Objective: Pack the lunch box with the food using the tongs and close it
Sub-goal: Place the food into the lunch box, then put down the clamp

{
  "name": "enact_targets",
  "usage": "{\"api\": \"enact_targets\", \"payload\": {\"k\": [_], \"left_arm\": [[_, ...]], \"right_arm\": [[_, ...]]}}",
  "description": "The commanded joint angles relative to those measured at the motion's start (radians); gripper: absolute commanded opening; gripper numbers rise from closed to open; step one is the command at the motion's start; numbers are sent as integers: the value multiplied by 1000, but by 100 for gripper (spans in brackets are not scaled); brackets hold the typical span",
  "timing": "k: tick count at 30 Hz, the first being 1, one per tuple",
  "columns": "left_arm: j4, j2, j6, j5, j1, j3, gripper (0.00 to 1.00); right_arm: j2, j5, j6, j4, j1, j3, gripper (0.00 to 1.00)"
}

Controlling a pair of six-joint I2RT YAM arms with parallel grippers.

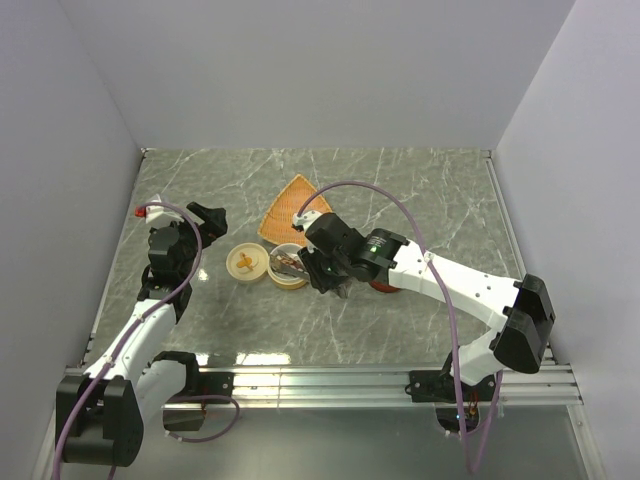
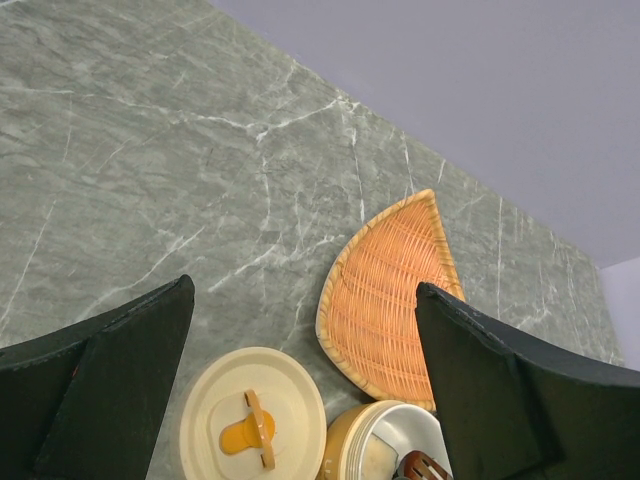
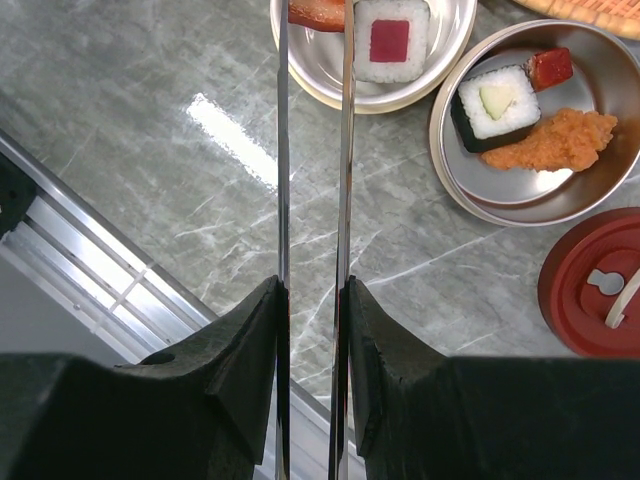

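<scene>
Top view: left claw [image 1: 208, 228] hangs at the left over the bench [image 1: 420, 190], spread wide and holding nothing, well apart from the food. Right claw [image 1: 322, 268] is held up over the bench beside a cream bowl [image 1: 288, 272]. Cream lid [image 1: 246, 263] lies just beside that bowl, wicker tray [image 1: 295, 205] behind it, red lid [image 1: 383, 287] half hidden under the right arm

Left wrist view: fingers [image 2: 110, 390] far apart with nothing between them, only bench, cream lid, cream bowl with the tong tips and tray below. No food shows on the tray

Right wrist view: right claw partly closed, clamped across both arms of the tongs [image 3: 282, 150] and squeezing them near parallel. The tips reach over the cream bowl, where a red piece [image 3: 315, 12] sits between them. Frame edge cuts the tips, so can't tell if it's pinched. Red-centred roll [image 3: 391, 38] is in that bowl just beside one tong arm. Second bowl [image 3: 530, 190] holds a green-centred roll [image 3: 490, 100], a small red bit [image 3: 550, 68] and an orange fried piece [image 3: 555, 140]

Step looks like late packing, lids not yet on. Next move probably calls for easing the squeeze so the red piece drops clear of the roll, lifting the tongs out, then fitting both lids
</scene>
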Motion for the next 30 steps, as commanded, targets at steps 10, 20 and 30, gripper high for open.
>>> {"api": "enact_targets", "payload": {"k": [10, 20, 30], "left_arm": [[25, -27, 4, 1, -2, 25, 99], [24, -32, 6, -4, -2, 24, 100], [25, -34, 4, -4, -2, 22, 99]], "right_arm": [[4, 25, 3, 31, 6, 47, 48], [-21, 66, 1, 54, 6, 62, 50], [-84, 120, -5, 79, 6, 99, 49]]}}
